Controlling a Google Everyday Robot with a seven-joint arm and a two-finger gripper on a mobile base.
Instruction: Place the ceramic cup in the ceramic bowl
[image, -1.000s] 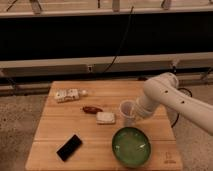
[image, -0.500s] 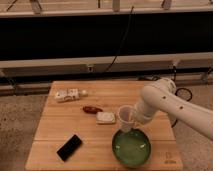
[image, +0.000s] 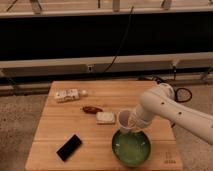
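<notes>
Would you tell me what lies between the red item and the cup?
The white block, in the camera view, sits between the red item and the cup, which the gripper holds at the far rim of the bowl.

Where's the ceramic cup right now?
Camera view, right of centre: the ceramic cup is gripped in the hand, at the far rim of the ceramic bowl, just right of the white block.
</notes>
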